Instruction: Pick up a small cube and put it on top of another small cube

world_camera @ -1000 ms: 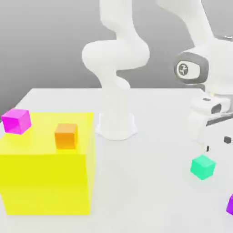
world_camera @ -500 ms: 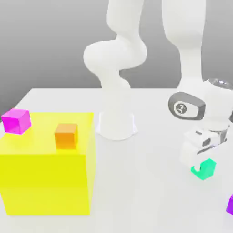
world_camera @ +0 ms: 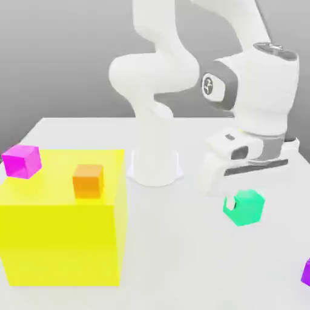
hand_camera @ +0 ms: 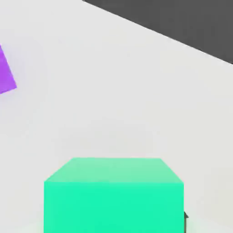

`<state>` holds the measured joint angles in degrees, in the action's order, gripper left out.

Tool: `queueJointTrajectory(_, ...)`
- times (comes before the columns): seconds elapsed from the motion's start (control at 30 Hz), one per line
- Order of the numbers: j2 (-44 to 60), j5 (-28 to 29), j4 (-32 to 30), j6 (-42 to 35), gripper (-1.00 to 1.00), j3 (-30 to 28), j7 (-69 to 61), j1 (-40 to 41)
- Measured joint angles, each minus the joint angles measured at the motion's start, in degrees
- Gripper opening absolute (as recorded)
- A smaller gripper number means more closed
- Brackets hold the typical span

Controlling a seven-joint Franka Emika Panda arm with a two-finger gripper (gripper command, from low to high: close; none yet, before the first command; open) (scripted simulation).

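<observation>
A: Where's the small teal-green cube (world_camera: 247, 209)?

B: Over toward the exterior view's right, between the fingers of the pincer (world_camera: 244, 204). One pale fingertip (world_camera: 230, 203) shows against its side.

A: So the pincer is closed on it?

B: Yes, gripping it. The hand view has the cube right up close, one face broad and bright, with a paler face next to it. A small dark bit of a finger (hand_camera: 185, 219) peeks out just beside it.

A: Is it off the surface (world_camera: 181, 242)?

B: I can't tell for sure how high it sits.

A: And the big yellow block (world_camera: 60, 242)?

B: At the exterior view's left, well apart from the pincer. The orange cube (world_camera: 88, 181) rests on top of it, near the front edge and toward the exterior view's right. The magenta cube (world_camera: 22, 161) is up there too, by the side toward the exterior view's left, turned at an angle.

A: Anything else?

B: A purple cube (world_camera: 306, 273), cut off by the exterior view's right edge, apart from the teal-green one. The arm's white base (world_camera: 154, 166) stands farther back, between the yellow block and the pincer.
</observation>
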<state>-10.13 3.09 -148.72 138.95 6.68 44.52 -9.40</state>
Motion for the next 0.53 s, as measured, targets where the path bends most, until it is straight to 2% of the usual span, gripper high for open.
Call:
queueJointTrajectory(0.27,-11.99,1.05,7.24,-19.27,-1.00,-14.52,-15.09,11.87)
queueJointTrajectory(0.33,-12.68,1.35,6.99,-19.75,-1.00,-16.95,-17.41,13.77)
queueJointTrajectory(0.4,-11.33,1.40,4.72,-16.16,-1.00,-17.78,-18.13,14.31)
queueJointTrajectory(0.43,-10.47,1.38,3.41,-14.00,1.00,-17.98,-18.32,14.45)
queueJointTrajectory(0.53,-10.47,1.38,3.41,-14.00,1.00,-17.98,-18.32,14.45)
